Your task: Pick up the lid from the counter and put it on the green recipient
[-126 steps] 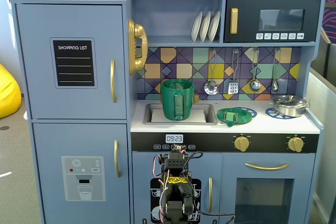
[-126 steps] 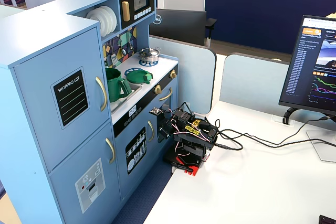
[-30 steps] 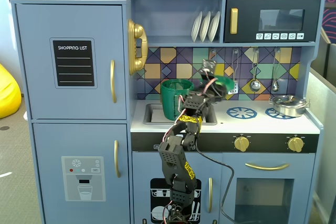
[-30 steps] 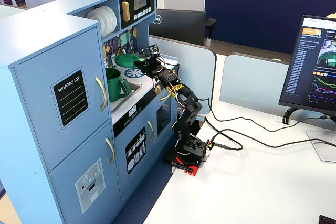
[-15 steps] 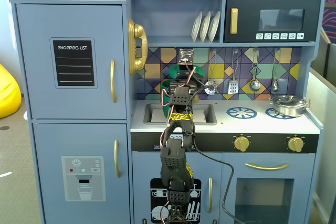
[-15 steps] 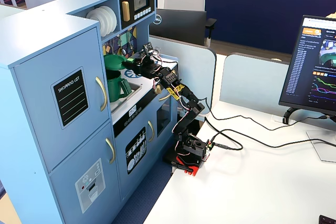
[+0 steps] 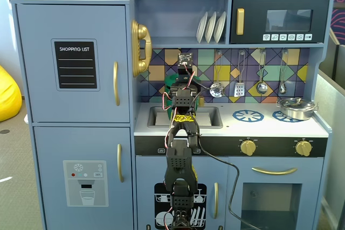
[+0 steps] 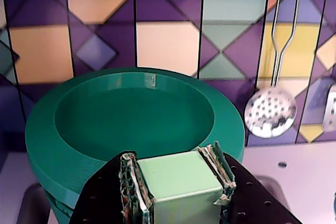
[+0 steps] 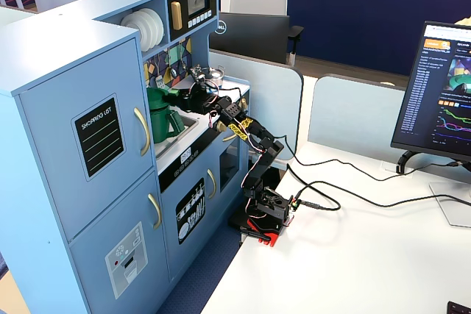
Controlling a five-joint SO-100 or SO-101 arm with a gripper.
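Note:
My gripper [image 8: 176, 165] is shut on the pale green strap handle [image 8: 181, 179] of the round green lid [image 8: 131, 114]. The lid fills the wrist view, level, with its recessed top facing the camera. Under its left edge the ribbed rim of the green pot [image 8: 55, 205] shows. I cannot tell whether the lid touches the pot. In a fixed view the tall dark-green pot [image 9: 160, 124] stands at the back left of the white counter [image 9: 193, 141], with the lid [image 9: 163, 95] on top of it or just above, and the gripper [image 9: 180, 98] at its right edge.
The inset sink [image 7: 207, 118] holds the pot. Two blue burner rings [image 7: 248, 115] and a shiny steel pot [image 7: 295, 107] are on the counter's right. A skimmer [image 8: 269, 111] and other utensils hang on the tiled back wall. A shelf runs above.

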